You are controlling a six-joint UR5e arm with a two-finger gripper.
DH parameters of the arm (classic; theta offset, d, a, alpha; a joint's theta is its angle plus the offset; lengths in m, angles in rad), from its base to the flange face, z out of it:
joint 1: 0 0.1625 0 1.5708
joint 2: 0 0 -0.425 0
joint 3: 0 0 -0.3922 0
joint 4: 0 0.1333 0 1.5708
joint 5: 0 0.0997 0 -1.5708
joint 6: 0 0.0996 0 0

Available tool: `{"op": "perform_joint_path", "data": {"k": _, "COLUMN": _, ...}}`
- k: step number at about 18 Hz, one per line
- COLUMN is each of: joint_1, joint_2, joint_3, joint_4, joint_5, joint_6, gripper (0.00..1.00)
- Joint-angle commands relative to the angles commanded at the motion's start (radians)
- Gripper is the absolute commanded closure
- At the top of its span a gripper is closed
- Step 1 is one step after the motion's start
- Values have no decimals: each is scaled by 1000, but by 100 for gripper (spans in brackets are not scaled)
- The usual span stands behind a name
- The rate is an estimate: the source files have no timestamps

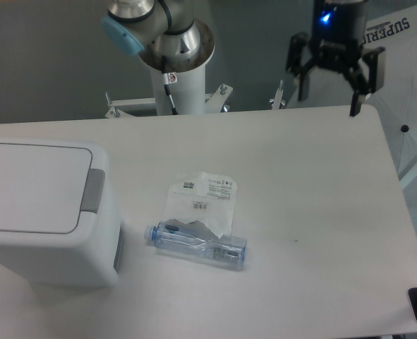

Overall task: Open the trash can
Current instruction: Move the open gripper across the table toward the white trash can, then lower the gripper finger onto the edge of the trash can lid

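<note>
Hovering spread and empty at the table's far edge, the end effector (330,95) sits well apart from the lidded trash can (42,212).

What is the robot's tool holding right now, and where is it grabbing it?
Nothing. The tool hangs open and empty above the table's far edge, well away from the trash can.
</note>
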Motion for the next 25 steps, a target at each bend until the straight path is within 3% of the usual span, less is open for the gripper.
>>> {"op": "perform_joint_path", "data": {"k": 3, "joint_1": -57, "joint_2": -14, "joint_3": -5, "joint_4": 45, "joint_5": 0, "joint_6": -131, "gripper": 0}}
{"op": "perform_joint_path", "data": {"k": 16, "joint_1": -269, "joint_2": -26, "joint_3": -20, "joint_4": 51, "joint_5": -12, "joint_6": -611, "gripper": 0}}
{"op": "perform_joint_path", "data": {"k": 21, "joint_1": -286, "joint_2": -32, "joint_3": -26, "joint_4": 52, "joint_5": -127, "joint_6": -738, "gripper": 0}}
{"op": "perform_joint_path", "data": {"k": 25, "joint_1": -318, "joint_2": -40, "joint_3": -41, "joint_4": 52, "joint_5": -135, "joint_6": -754, "gripper": 0}}
